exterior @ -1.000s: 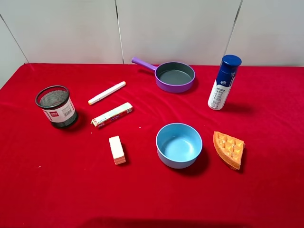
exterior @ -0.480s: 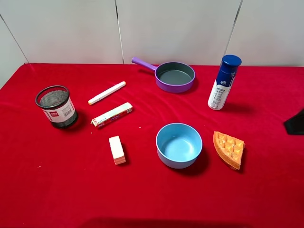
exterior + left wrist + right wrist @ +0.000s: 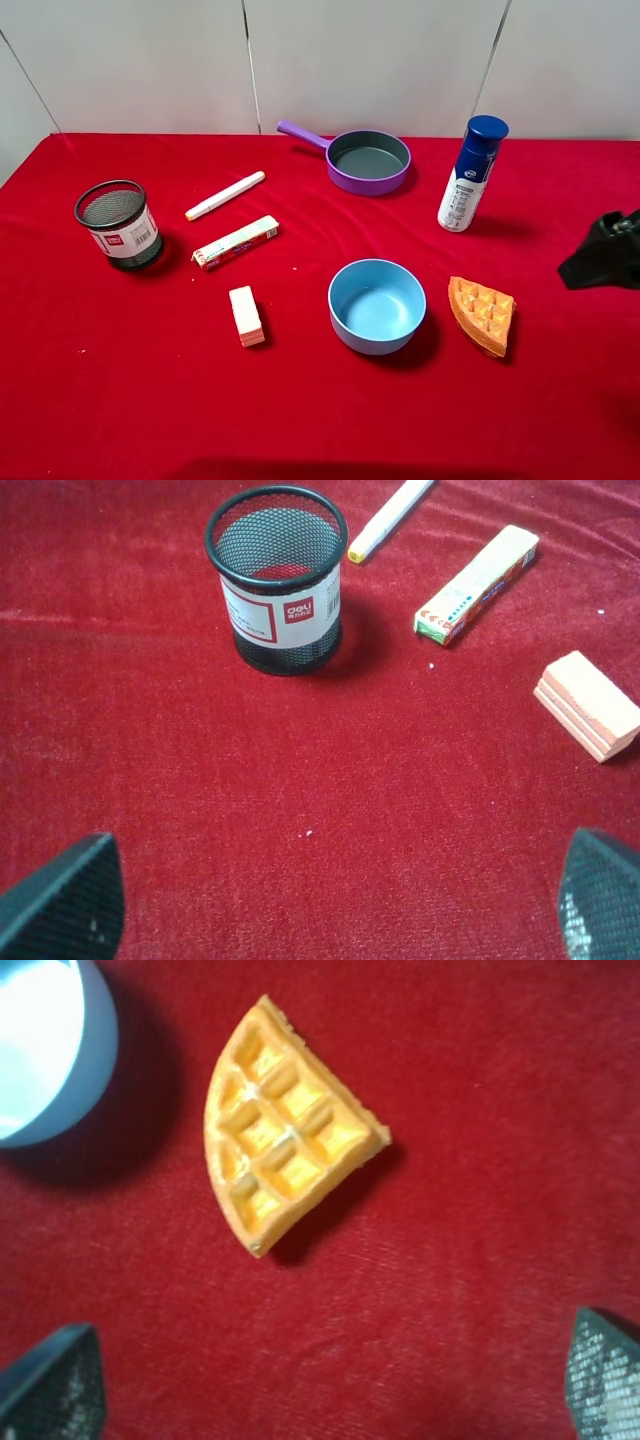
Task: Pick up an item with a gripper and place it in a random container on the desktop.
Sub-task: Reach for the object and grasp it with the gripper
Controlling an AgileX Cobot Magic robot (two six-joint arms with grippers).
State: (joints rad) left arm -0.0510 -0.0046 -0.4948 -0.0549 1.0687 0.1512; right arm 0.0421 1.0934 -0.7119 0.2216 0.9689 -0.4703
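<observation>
Waffle wedge untouched near half-cropped bowl; right jaws wide apart, left jaws too, only tips visible

Here comes the right tool! A second ago there was no sign of it anywhere over the table. Half a second ago just a small black corner was poking in at the table's right edge. Now a far bigger black shape has pushed in from that same edge, reaching further over the table. It sits a little nearer the back edge than the waffle wedge. The gap between tool and wedge has narrowed, though the two are still apart and not touching.
</observation>
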